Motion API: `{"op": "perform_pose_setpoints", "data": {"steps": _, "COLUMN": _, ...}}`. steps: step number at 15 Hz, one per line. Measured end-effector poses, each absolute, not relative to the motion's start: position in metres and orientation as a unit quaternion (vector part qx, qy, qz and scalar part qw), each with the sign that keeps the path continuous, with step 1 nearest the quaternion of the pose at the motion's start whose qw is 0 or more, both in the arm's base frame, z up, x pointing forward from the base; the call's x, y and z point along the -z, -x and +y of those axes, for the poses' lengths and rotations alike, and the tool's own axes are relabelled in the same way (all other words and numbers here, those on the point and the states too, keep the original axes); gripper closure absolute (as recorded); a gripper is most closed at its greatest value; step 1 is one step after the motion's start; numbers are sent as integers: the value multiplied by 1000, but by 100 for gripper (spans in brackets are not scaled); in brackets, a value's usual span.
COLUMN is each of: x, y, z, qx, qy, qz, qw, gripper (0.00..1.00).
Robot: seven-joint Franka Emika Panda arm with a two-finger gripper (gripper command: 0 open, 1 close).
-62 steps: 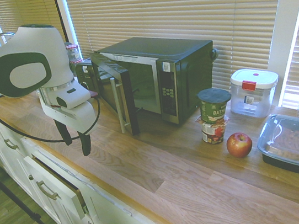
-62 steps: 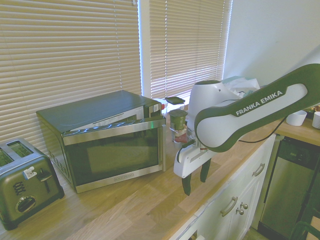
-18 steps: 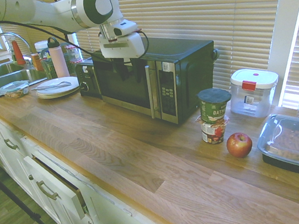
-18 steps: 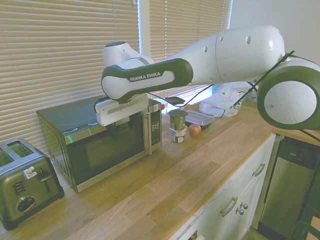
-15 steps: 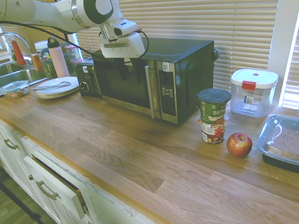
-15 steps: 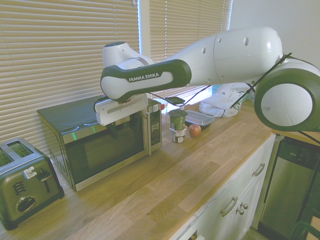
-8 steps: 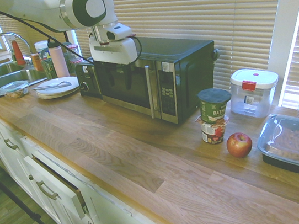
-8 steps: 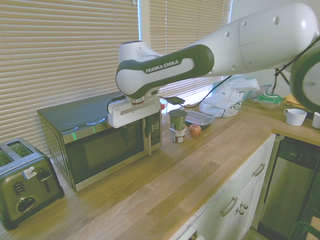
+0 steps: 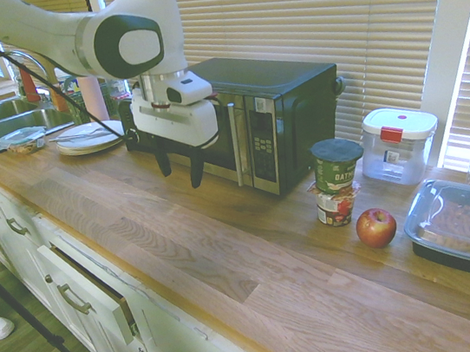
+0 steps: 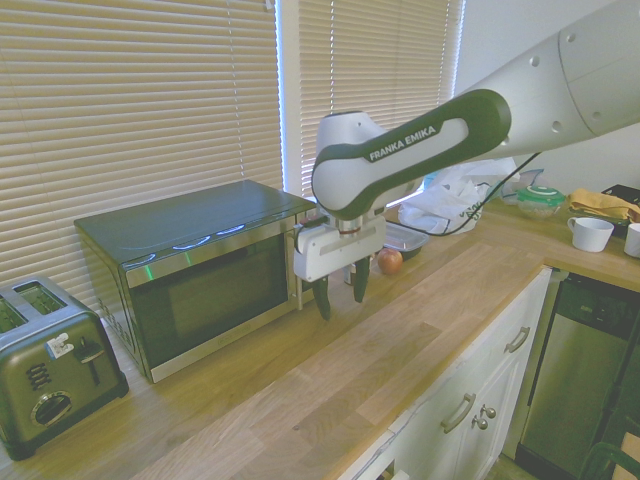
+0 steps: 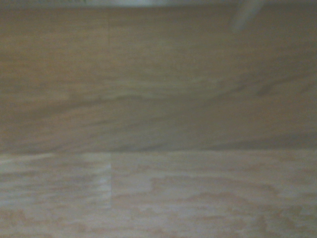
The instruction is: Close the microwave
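Microwave (image 9: 270,79) on wooden countertop (image 9: 259,286), back by the window blinds (image 9: 282,12), toaster (image 10: 60,365) next to it; door (image 10: 215,295) looks flush, so likely task done. Gripper (image 9: 182,182) in front of it, jaws apart, nothing between them. Body probably heavy, rigid, should stay put under a light push; door likely swings easy on its hinge, then stiffens at the latch. Glass front smooth, fingers may slide. If it needs a nudge, press the steel trim near the vertical bar handle (image 9: 236,145); handle is the place to grip for pulling.
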State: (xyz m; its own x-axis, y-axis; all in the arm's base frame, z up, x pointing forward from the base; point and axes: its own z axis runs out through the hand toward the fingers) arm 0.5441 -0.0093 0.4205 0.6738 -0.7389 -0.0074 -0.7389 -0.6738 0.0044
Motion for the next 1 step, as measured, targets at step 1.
{"op": "perform_pose_setpoints", "data": {"steps": 1, "x": -413, "y": -529, "z": -6, "qx": 5, "qy": -916, "qz": -400, "qw": 0, "gripper": 0}}
